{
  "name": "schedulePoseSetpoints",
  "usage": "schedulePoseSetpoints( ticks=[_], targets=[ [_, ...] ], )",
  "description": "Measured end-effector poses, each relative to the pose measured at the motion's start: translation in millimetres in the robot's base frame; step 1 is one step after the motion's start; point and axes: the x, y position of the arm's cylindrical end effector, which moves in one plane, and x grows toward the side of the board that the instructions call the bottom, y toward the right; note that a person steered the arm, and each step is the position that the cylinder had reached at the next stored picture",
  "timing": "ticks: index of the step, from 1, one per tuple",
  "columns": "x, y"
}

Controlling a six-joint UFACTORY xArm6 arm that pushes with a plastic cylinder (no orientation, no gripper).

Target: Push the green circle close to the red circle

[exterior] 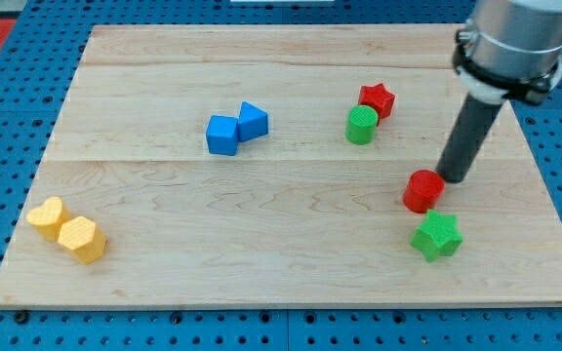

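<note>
Ridged green circle [362, 125] touching red star [378, 99], my tip [452, 179] beside red circle [423, 191], no jaws visible.

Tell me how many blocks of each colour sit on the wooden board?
Red: 2, a star and a circle
Green: 2, a circle and a star
Blue: 2
Yellow: 2
Total: 8

open board between green circle [362, 126] and red circle [423, 191], red star [378, 99] touching green circle's upper right, my tip [454, 179] beside red circle's right, green star [437, 236] just below it
</note>
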Motion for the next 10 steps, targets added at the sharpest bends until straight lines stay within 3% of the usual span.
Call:
schedulePoseSetpoints(
  ticks=[1,2,3,5,7,10],
  targets=[
    [-58,37],
    [-124,17],
    [-157,-9],
    [-131,-118],
    [-50,-126],
    [2,-113]
  ],
)
